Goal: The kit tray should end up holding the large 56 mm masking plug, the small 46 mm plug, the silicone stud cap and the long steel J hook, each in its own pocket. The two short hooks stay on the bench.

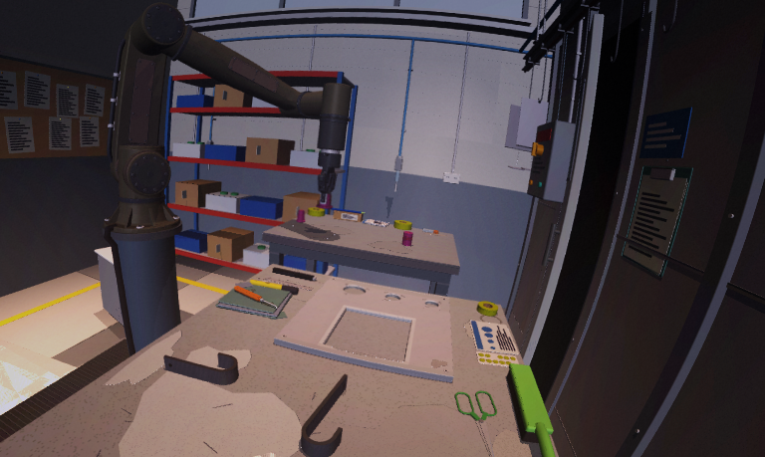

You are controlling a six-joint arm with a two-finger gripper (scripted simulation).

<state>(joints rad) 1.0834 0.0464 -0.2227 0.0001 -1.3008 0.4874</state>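
Observation:
On the far bench stand two purple plugs, one at the left [300, 215] and one toward the front right [407, 238]. On the near bench lies the kit tray [372, 333], with three round pockets along its far edge and one large square pocket. Two dark hooks lie in front of it, one at the left [203, 368] and one in the middle [324, 413]. My gripper [325, 203] hangs above the left part of the far bench. It is closed on a purple plug, lifted well above the surface.
A blue and red shelf rack [248, 165] with boxes stands behind the far bench. Yellow tape rolls [403, 224] lie there. On the near bench are a notebook with a screwdriver [256, 300], a tape roll [487, 307], a card [495, 341], green scissors [475, 404] and a green tool [530, 404].

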